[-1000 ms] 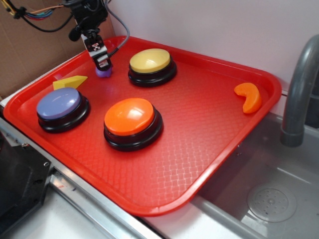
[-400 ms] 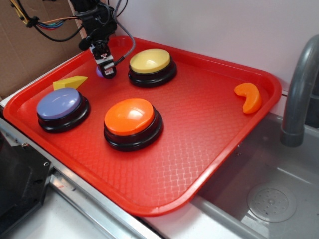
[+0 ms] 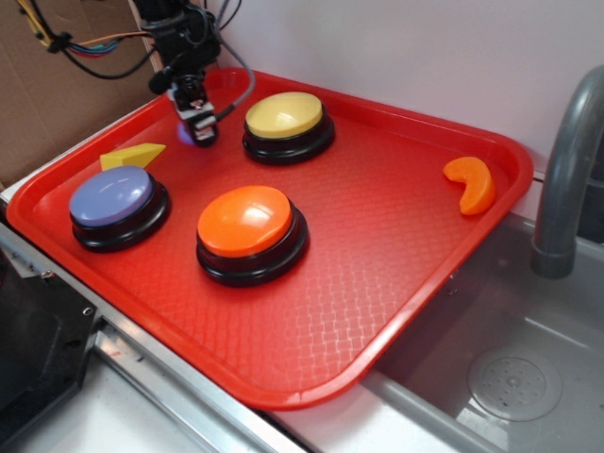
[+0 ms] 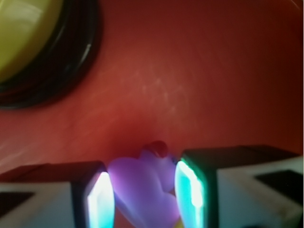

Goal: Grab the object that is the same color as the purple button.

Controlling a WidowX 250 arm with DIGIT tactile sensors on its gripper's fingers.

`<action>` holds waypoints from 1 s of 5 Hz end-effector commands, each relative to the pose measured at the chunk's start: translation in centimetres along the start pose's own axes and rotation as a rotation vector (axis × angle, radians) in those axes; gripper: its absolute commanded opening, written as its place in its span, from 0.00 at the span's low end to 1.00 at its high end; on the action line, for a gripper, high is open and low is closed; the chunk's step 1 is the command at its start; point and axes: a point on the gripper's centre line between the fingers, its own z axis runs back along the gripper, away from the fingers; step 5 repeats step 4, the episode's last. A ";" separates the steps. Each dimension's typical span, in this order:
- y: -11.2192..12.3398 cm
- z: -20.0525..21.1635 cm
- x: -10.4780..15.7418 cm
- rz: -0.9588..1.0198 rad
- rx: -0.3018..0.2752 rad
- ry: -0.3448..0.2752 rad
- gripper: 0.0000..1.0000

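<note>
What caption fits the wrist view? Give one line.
Gripper fingers flank the purple toy on the red tray, yellow button nearby.

Exterior view: bright, even, diffuse light; sharp across frame. Soft sheen on domed tops of orange button (image 3: 247, 222), yellow button (image 3: 284, 113) and purple button (image 3: 111, 195); short soft shadows beneath bases on red tray (image 3: 396, 245). Pale wall (image 3: 425, 57) near overexposure.

Wrist view: dim, warm red cast, strongly defocused. Tray texture smeared; yellow button (image 4: 21, 33) blurred at upper left corner. Gripper (image 4: 145, 197) pads (image 4: 100, 202) glowing cyan-white with glare. Purple toy (image 4: 142, 187) between pads soft-edged, translucent-looking, upper tip tinted red.
</note>
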 end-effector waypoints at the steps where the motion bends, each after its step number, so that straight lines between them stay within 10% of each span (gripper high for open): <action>1: -3.4 7.7 -0.4 0.271 0.079 0.027 0.00; 5: -9.5 7.9 0.0 0.334 0.061 0.024 0.00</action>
